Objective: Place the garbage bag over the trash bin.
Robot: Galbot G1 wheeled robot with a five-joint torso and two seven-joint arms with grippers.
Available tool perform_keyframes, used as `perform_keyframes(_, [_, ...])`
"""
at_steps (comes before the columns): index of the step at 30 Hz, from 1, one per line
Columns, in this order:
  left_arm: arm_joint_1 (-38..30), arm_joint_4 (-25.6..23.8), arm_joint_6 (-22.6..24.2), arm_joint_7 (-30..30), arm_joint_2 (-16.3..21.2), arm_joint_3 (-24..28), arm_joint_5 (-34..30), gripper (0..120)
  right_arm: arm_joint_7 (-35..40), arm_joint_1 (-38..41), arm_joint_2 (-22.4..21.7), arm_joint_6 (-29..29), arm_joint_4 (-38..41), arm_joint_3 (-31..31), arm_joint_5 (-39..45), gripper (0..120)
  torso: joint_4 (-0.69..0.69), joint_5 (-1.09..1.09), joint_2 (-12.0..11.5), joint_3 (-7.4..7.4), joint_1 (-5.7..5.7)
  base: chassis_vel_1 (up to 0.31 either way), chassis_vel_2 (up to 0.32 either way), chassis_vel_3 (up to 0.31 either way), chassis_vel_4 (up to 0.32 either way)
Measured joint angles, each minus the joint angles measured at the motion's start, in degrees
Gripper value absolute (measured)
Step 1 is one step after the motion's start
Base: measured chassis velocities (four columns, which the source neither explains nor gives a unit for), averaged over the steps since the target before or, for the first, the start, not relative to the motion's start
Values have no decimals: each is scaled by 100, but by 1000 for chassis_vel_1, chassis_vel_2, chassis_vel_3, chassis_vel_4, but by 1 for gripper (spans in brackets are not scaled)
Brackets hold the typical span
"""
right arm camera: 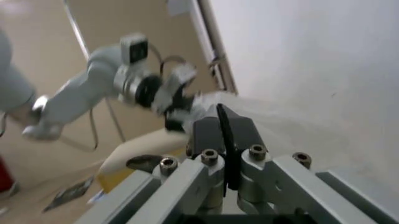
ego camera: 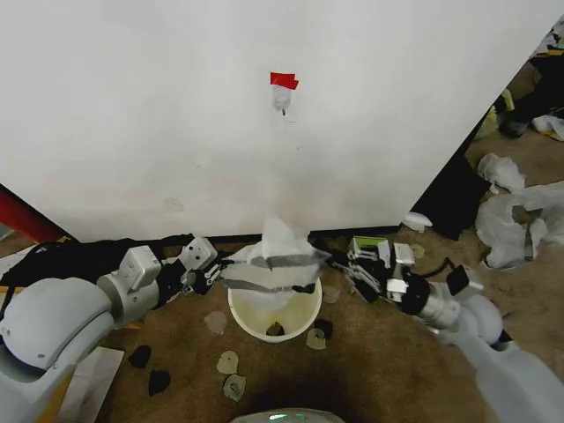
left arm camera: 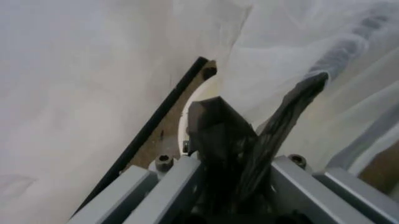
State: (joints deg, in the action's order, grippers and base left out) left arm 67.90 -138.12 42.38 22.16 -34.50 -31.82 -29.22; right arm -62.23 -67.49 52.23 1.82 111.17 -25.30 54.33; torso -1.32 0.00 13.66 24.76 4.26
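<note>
- The trash bin (ego camera: pixel 275 315) stands on the brown floor, close to the white wall (ego camera: pixel 220 106).
- A small dark piece (ego camera: pixel 275 329) lies inside the trash bin.
- The garbage bag (ego camera: pixel 273 260) is stretched just above the rim of the trash bin.
- The left gripper (ego camera: pixel 214 277) pinches the bag's edge on one side of the trash bin.
- The right gripper (ego camera: pixel 339 263) is closed on the bag's edge on the opposite side.

The thin translucent garbage bag (ego camera: pixel 275 257) hangs stretched between left gripper (ego camera: pixel 214 277) and right gripper (ego camera: pixel 337 264), above the round cream plastic trash bin (ego camera: pixel 274 316).
</note>
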Motion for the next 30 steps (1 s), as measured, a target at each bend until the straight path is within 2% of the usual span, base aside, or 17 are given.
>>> perform_keyframes(5, [56, -161, 0, 77, 322, -156, -127, 0, -121, -40, 19, 61, -141, -6, -267, 0, 0, 1, 0, 0, 0, 0, 0, 0, 0])
perform_keyframes(9, [55, -238, -6, 138, 510, -444, -263, 0, 122, -114, 23, 422, 128, 127, 143, 0, 1, 0, 0, 0, 0, 0, 0, 0, 0])
perform_keyframes(19, [49, -374, -14, 226, 583, -705, -280, 0, 201, -257, 25, 641, 516, 319, 293, 0, 0, 0, 0, 1, 0, 0, 0, 0, 0])
perform_keyframes(30, [0, -524, -21, 238, 426, -873, -83, 0, 294, -383, -85, 689, 1069, 270, 534, 0, 0, 0, 0, 1, 0, 0, 0, 0, 0])
